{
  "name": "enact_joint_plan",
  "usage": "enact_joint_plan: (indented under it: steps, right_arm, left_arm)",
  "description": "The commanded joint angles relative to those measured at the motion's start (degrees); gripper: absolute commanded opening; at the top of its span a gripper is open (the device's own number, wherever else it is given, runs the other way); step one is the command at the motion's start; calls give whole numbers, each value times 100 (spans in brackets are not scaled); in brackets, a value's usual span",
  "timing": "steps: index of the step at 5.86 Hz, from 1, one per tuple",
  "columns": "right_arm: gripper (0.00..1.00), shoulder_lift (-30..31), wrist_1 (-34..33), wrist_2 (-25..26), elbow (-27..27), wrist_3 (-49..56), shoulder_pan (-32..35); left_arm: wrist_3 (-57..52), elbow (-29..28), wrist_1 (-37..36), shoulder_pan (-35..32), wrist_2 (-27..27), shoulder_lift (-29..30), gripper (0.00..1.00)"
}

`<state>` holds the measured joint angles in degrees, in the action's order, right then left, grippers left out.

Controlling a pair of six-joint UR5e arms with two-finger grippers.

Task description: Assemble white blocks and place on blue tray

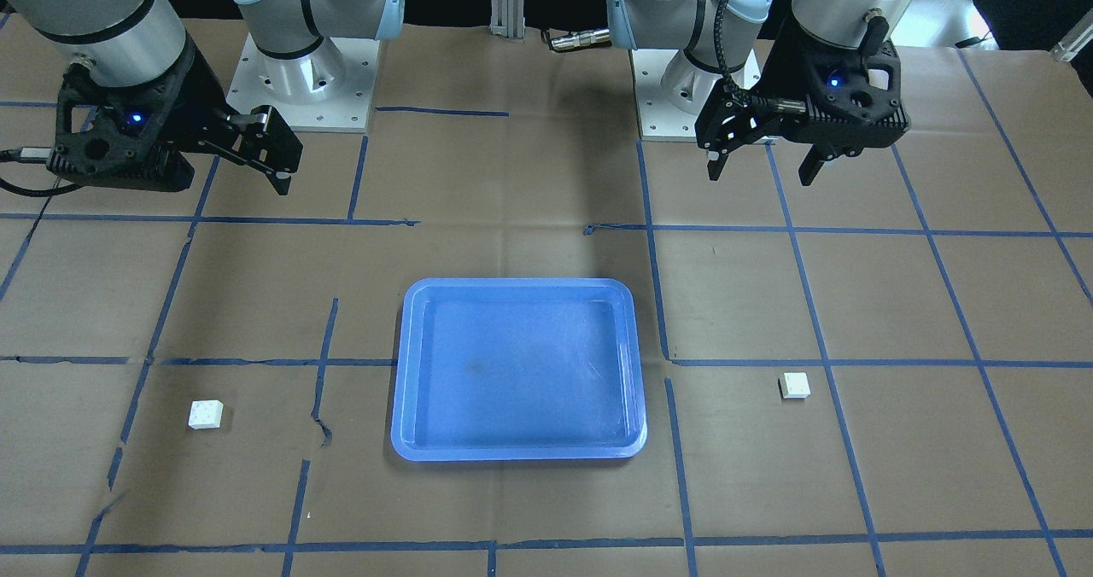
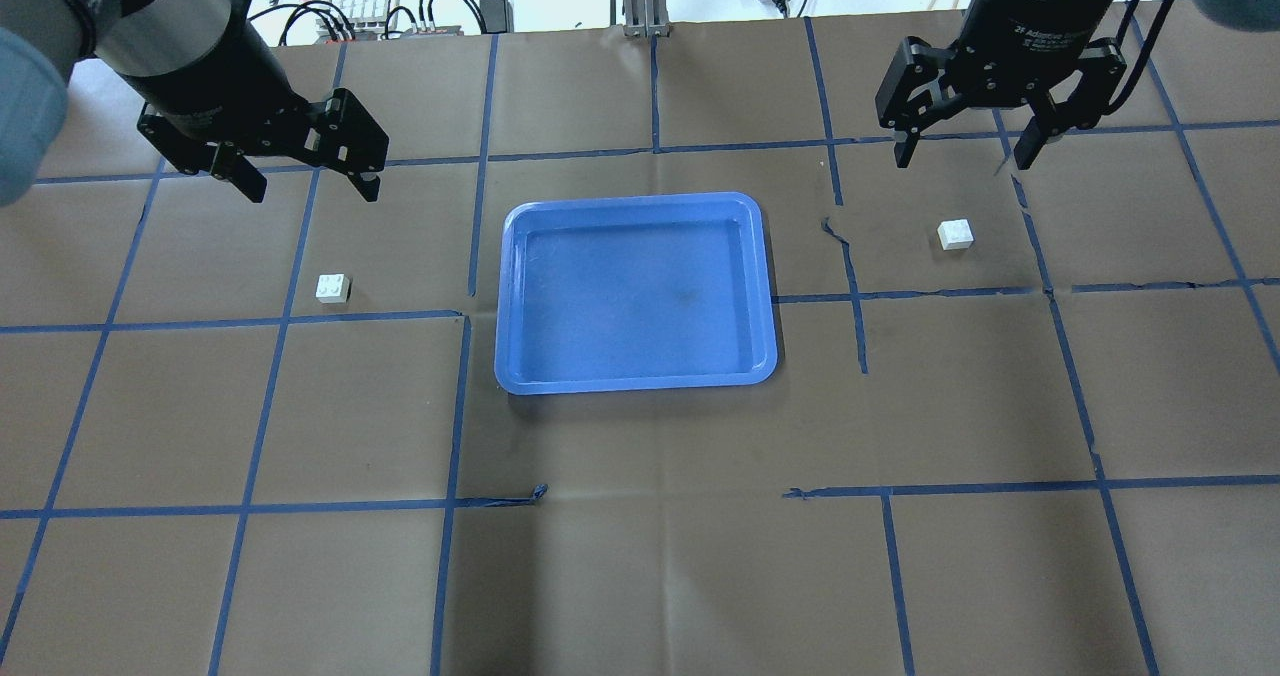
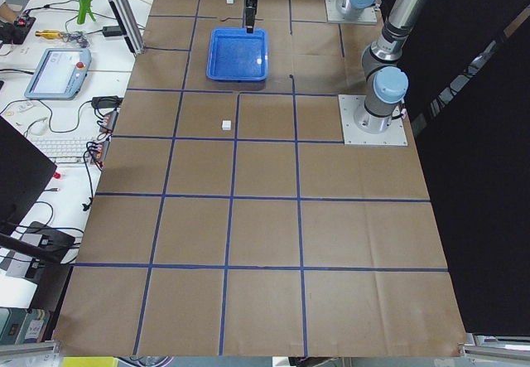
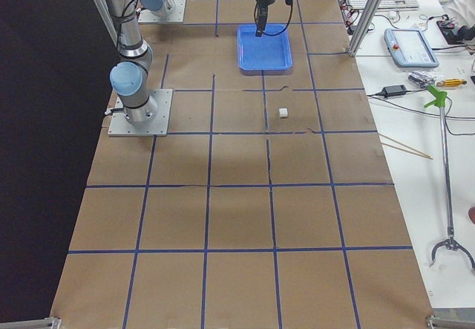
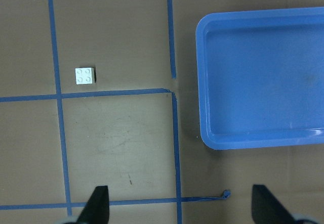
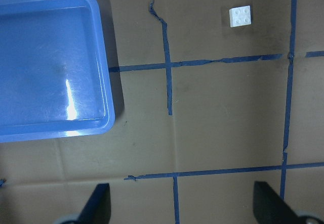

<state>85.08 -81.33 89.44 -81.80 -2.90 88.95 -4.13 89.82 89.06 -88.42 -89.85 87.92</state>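
Across the whole overhead view: brown paper-covered tabletop (image 2: 640, 576), marked into large squares by blue tape lines (image 2: 200, 323), torn and lifting in a few spots near the middle.

At centre frame, slightly above the middle: blue tray (image 2: 640, 286). Lies flat on the tabletop, rim up, long sides running left to right. Shows a bare blue floor with a faint dark smudge. Touches neither arm.

At upper left of the same view: left end effector (image 2: 313, 188). Hangs above the tabletop, pointing down, with jaws spread wide and gripping nothing. Sits up-frame of the first white block and clear of it.

At upper right: right end effector (image 2: 962, 158). Hangs likewise off the tabletop, with jaws wide apart and holding nothing. Sits just up-frame of the second white block, not touching it.

Left of the tray: first white block (image 2: 333, 288). Rests studs-up on the tabletop, just above a horizontal tape line and well apart from the tray's left rim. Appears in the upper left of the left wrist view, all four round studs visible.

Right of the tray: second white block (image 2: 955, 234). Rests studs-up on the tabletop too, a little higher in the frame than the first and well apart from the tray's right rim. Appears in the upper right of the right wrist view, four studs showing. Lies separate from the first, with the tray between them.
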Motion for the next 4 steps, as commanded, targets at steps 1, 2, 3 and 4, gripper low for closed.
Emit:
enact_joint_plan:
  steps: [1,2,3,4]
  right_arm:
    - [100,0,3,3,-3,0,0]
    - [100,0,-6,12,6,17,0]
    - [100,-9,12,12,-3,87,0]
    - [100,-9,12,3,-3,166,0]
  left_arm:
    - [0,-8,-3,0,12,-3,99]
    - [0,-9,-3,0,3,-3,99]
    - [0,0,-3,0,-6,-11,99]
    - [0,0,-3,0,-15,-20,99]
